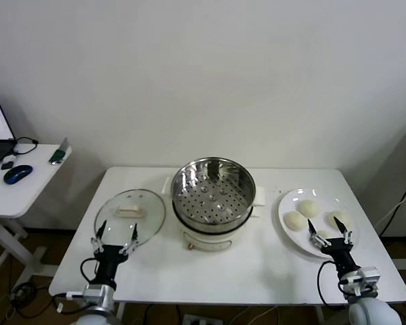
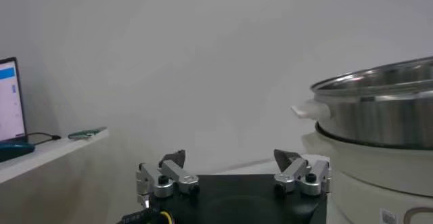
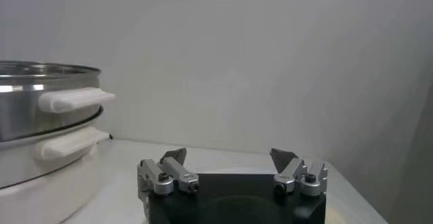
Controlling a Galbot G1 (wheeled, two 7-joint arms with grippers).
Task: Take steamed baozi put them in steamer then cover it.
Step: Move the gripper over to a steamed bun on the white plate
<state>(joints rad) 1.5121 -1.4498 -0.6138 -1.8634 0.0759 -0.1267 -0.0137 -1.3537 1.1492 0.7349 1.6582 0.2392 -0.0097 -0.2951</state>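
Right gripper (image 1: 328,233): fingers spread wide, holding nothing, touching nothing; it hovers over the near edge of the flat white round plate (image 1: 289,233) at the right of the white table (image 1: 257,277). Left gripper (image 1: 115,233): fingers likewise spread wide and empty, poised at the near rim of the round clear glass cover (image 1: 130,215) with a metal rim and a cream-white bar handle.

Outward from the right gripper: the small smooth cream-white steamed baozi (image 1: 308,208) lie on the plate, just beyond the fingertips. At least three are plain; a fourth appears partly hidden behind the gripper.

Centre of table: the round shiny stainless-steel steamer (image 1: 212,192) on its white electric base stands uncovered, its perforated tray bare. The cover lies flat on the table just beside it, on the robot's left.

Assessment: no part of the task is done. All buns are yet to be moved into the steamer, and the cover is yet to be placed. The right gripper appears best placed for a first pick.
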